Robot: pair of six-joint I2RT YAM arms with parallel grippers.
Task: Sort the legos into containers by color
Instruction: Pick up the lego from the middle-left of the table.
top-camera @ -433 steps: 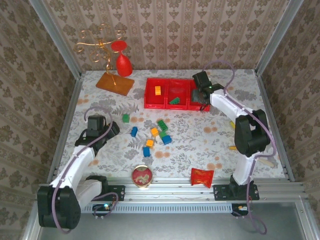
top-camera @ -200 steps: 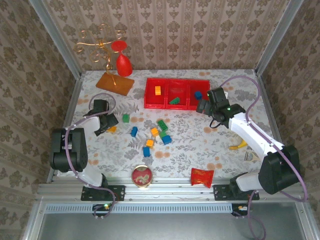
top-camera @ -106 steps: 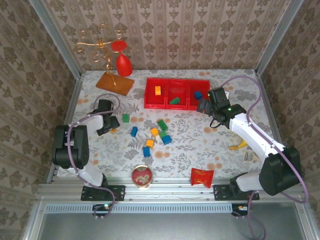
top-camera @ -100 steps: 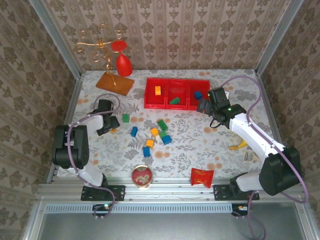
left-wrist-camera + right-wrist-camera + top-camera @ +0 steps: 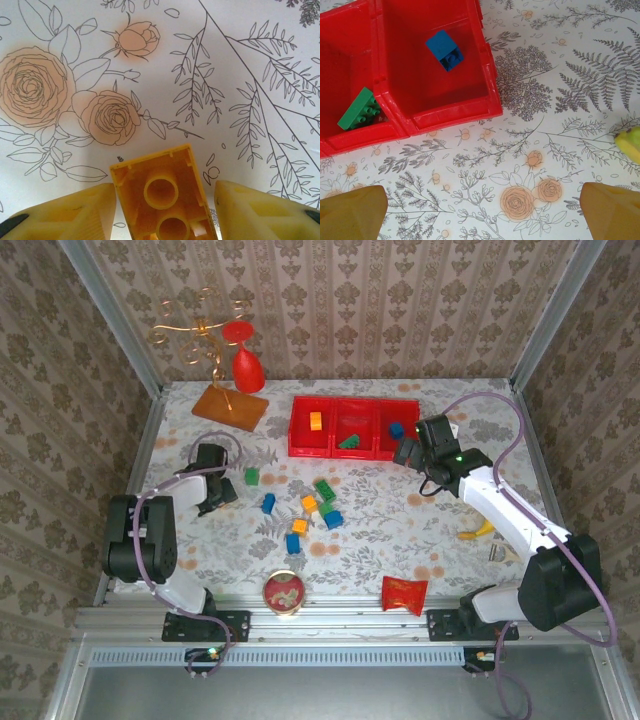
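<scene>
A yellow lego (image 5: pixel 162 195) lies hollow side up on the table between the fingers of my left gripper (image 5: pixel 165 215). The left finger touches it and a thin gap shows at the right finger (image 5: pixel 260 210). In the top view that gripper (image 5: pixel 216 492) is low at the table's left. The red containers (image 5: pixel 352 450) hold an orange lego (image 5: pixel 315 421), a green lego (image 5: pixel 360 109) and a blue lego (image 5: pixel 446 50). My right gripper (image 5: pixel 482 210) stands open and empty just in front of the right bin (image 5: pixel 445 112). Several loose legos (image 5: pixel 309 504) lie mid-table.
A gold wire stand on an orange base (image 5: pixel 230 407) is at the back left. A round tin (image 5: pixel 283 592) and a red packet (image 5: pixel 404 594) sit by the near edge. A yellow object (image 5: pixel 478 530) lies at the right.
The left arm swung over to the yellow lego at the left and its jaws have narrowed around it. The right gripper drew back from the right bin, then held still.
</scene>
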